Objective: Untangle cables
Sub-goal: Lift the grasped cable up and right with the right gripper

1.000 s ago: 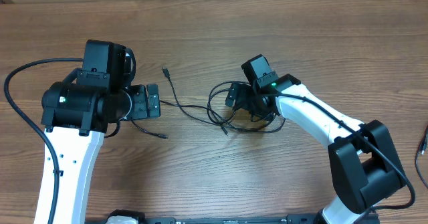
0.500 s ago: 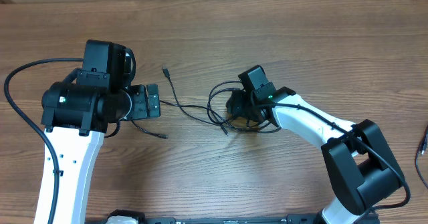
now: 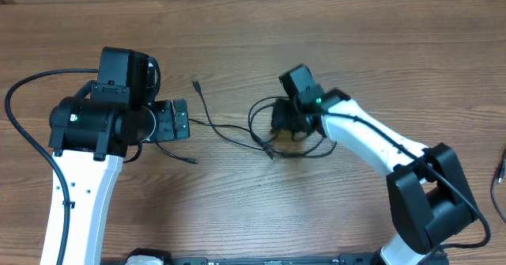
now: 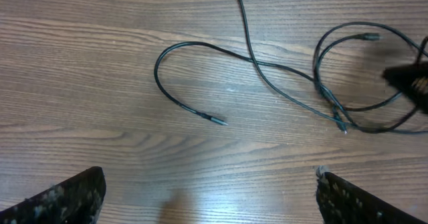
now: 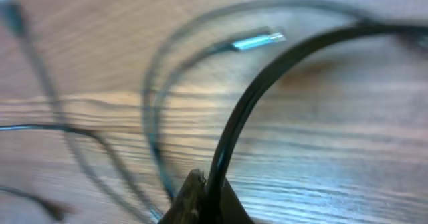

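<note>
Thin black cables (image 3: 237,130) lie on the wooden table, with a looped bunch (image 3: 265,136) at the middle. My right gripper (image 3: 285,126) is at that bunch, and in the right wrist view its jaws are pressed together around one black cable (image 5: 267,83) that arcs up from the fingertips (image 5: 194,194). A silver-tipped plug (image 5: 257,41) lies beyond it. My left gripper (image 3: 182,120) stands open with nothing between its fingers (image 4: 60,197), above bare wood. In front of it a cable loop (image 4: 180,47) ends in a small plug (image 4: 217,120).
One cable runs to a plug (image 3: 195,84) at the back, another to a loose end (image 3: 192,161) near the left arm. The left arm's thick black wire (image 3: 24,130) curves along the left side. The dark right gripper (image 4: 411,83) shows at the left wrist view's right edge.
My right gripper has closed from wide open onto a cable in the bunch and shifted slightly toward the back. The left arm has not moved.
</note>
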Controlling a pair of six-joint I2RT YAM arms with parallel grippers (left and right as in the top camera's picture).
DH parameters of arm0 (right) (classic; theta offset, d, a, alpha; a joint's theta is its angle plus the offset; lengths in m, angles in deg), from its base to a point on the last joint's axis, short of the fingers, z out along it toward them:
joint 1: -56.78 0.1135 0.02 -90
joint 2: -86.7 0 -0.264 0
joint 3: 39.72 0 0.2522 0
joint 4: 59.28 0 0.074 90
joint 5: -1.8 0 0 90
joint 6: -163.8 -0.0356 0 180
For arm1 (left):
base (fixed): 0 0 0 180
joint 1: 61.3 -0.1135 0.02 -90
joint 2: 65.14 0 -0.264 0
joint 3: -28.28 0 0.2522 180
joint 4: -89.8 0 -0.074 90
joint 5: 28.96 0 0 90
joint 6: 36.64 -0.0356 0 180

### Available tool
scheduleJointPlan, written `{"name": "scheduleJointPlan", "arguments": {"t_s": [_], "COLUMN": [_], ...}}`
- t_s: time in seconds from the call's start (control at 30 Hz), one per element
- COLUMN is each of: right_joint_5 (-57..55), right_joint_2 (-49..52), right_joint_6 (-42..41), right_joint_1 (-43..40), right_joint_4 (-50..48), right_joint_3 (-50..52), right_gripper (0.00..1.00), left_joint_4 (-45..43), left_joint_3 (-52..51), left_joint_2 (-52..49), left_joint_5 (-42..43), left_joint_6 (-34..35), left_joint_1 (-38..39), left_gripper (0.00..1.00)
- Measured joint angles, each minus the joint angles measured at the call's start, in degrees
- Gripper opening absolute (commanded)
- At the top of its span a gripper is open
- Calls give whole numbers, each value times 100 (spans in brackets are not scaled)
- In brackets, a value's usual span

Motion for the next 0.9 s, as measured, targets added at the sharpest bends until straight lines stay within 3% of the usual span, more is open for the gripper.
{"name": "scheduleJointPlan", "arguments": {"t_s": [0.23,0.53,0.9], "right_joint_5": [-621,-1679,-1838], "right_joint_2": [-275,-562,-901], "right_joint_6": [686,1071,1115], "right_joint_1": [0,2,0], "right_joint_4": [1453,2109,2098], "right_joint_3": [-2028,-4572,-5748], "right_gripper": [4,4,4], "left_joint_4": [0,0,0], "left_joint_3": [0,0,0], "left_joint_2": [0,0,0], "left_joint_5": [0,0,0], "left_joint_6": [0,0,0], "left_joint_1": [-2,0,-2], "left_gripper": [100,100,100]}}
